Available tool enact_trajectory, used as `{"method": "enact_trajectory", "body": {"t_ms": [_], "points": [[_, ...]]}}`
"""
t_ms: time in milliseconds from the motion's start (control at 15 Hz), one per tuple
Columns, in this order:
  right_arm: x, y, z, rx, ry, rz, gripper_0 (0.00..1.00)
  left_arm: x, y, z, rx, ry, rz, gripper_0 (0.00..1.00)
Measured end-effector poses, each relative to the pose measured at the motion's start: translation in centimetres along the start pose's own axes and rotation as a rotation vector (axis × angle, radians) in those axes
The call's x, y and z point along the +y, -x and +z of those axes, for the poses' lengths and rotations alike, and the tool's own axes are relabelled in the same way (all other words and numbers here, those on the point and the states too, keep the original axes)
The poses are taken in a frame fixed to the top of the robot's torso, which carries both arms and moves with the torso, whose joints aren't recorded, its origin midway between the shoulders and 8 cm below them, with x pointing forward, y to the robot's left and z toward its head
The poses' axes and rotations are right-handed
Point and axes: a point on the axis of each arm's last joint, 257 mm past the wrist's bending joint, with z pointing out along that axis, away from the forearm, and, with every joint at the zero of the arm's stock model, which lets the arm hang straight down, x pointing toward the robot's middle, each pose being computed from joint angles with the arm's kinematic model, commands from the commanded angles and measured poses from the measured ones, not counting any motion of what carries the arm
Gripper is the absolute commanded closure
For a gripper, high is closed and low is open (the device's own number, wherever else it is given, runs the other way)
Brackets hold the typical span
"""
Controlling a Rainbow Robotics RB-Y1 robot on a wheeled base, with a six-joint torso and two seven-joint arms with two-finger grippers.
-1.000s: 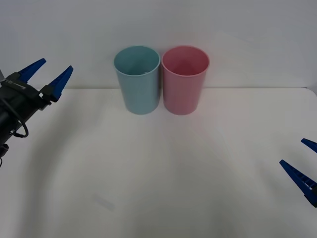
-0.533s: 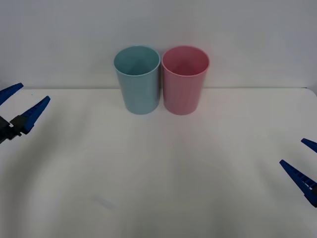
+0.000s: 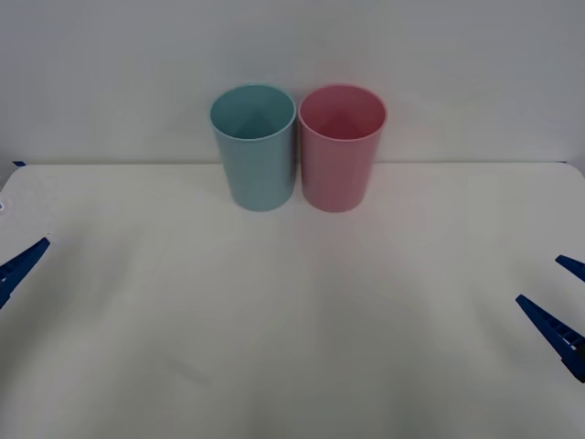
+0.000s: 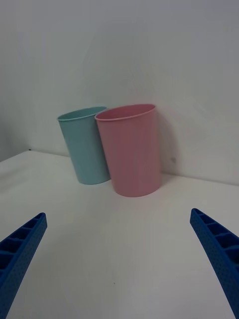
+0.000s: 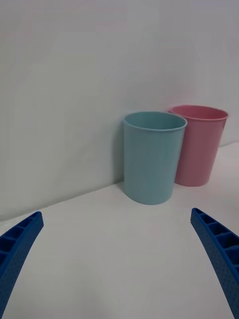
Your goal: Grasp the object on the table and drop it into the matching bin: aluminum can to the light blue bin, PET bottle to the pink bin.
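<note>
White tabletop [image 3: 292,347] with a plain pale wall behind it, that's pretty much the whole setup.

Left gripper [image 5: 119,259] is raised at the near left edge of the table, and in the front view just one blue finger [image 3: 23,263] pokes in from that side. From its own wrist camera the two ribbed fingers are spread wide apart with nothing between them, so it's released, holding nothing. Right gripper [image 4: 119,259] is the mirror of that: parked at the near right edge, blue fingertips [image 3: 548,325] peeking in from the right side in the front view, fingers also splayed wide and empty-handed.

Going outward from the grippers, both are well apart from the bins, with bare white surface in between. At the far side of the table, close to the wall, the light blue bin [image 3: 254,151] stands upright on the left and the pink bin [image 3: 341,151] stands upright on the right. They're just beside each other, and I can't tell if they actually touch. Both are the same tapered cup shape with round open rims.

As for the can, I can't spot it on the table, and the inside of the light blue bin is too shadowy to make anything out.
</note>
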Motion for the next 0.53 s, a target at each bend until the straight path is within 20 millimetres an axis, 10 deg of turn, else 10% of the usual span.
{"method": "enact_trajectory", "body": {"t_ms": [533], "points": [[0.0,0.0,0.0,0.0,0.0,0.0,0.0,-1.5,-1.4,-1.8,0.011,-0.018,-0.068,0.0]]}}
